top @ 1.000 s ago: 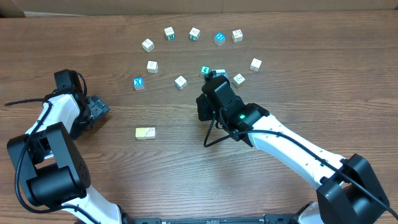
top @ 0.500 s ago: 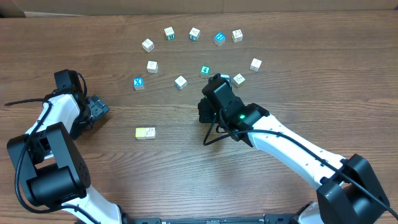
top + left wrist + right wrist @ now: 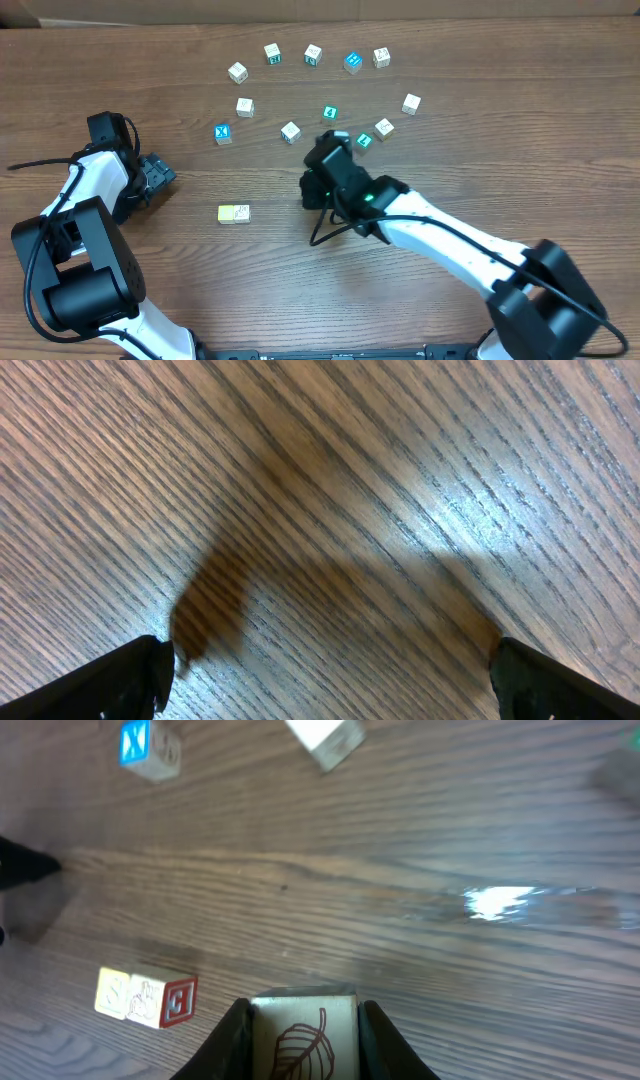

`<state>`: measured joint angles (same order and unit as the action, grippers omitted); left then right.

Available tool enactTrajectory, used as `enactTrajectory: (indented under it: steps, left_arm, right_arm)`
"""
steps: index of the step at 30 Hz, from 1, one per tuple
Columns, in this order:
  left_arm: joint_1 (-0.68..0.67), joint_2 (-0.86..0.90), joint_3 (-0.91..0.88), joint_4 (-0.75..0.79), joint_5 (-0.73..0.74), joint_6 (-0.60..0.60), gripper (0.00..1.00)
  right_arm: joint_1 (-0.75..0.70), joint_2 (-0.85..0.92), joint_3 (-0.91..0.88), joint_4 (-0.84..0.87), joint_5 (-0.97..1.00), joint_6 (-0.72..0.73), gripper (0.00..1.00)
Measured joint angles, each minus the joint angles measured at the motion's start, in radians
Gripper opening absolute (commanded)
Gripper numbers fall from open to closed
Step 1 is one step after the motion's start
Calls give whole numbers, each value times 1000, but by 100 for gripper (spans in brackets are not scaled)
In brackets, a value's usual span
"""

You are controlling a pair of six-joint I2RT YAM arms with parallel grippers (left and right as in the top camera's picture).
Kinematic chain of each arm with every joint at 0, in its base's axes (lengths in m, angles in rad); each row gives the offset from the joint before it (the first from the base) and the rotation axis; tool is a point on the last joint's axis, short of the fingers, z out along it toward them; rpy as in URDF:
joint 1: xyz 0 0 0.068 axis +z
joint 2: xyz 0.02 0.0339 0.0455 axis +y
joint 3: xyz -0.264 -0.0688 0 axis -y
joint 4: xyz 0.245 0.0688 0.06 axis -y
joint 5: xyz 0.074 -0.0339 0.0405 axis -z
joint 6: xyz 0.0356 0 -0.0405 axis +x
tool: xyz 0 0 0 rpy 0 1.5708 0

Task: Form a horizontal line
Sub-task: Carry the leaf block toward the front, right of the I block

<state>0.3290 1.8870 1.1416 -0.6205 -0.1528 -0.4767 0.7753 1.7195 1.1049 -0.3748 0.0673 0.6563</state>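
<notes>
My right gripper point(image 3: 303, 1032) is shut on a white cube with a dark leaf drawing point(image 3: 303, 1045), held well above the wood. In the overhead view the right gripper point(image 3: 316, 180) covers that cube. To its left, a pale yellow cube point(image 3: 226, 213) and a white cube with a line drawing point(image 3: 242, 213) lie touching side by side. They also show in the right wrist view, the pair point(image 3: 145, 997) having a red letter on its end face. A green cube point(image 3: 364, 140) sits just behind the right arm. My left gripper point(image 3: 165, 175) rests open at the far left, and its fingertips point(image 3: 130, 675) frame bare wood.
Several loose cubes form an arc across the back: a blue X cube point(image 3: 223, 133), white cubes point(image 3: 290, 131) point(image 3: 245, 106) point(image 3: 384, 127) point(image 3: 411, 103), a teal cube point(image 3: 329, 113) and a blue cube point(image 3: 352, 62). The blue X cube point(image 3: 148, 745) appears at top left of the right wrist view.
The right gripper has carried the leaf cube away from the arc, leftward and toward the front, uncovering a green cube behind it. The left arm has stayed still.
</notes>
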Motion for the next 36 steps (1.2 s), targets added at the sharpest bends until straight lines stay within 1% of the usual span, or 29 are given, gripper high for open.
enactTrajectory:
  steps: [7,17,29,32,36]
  left_arm:
    - [0,0,0,0,0,0,100]
    - [0,0,0,0,0,0,99]
    - [0,0,0,0,0,0,100]
    - [0,0,0,0,0,0,99]
    - [0,0,0,0,0,0,100]
  right_arm:
    - [56,100,0,46,18,13,12]
    - [130,109,0,61,69,21,12]
    - [141,161,0,103,105,24,13]
    - [141,171,0,117,107,24,18]
    - [141,196,0,127,113,24,21]
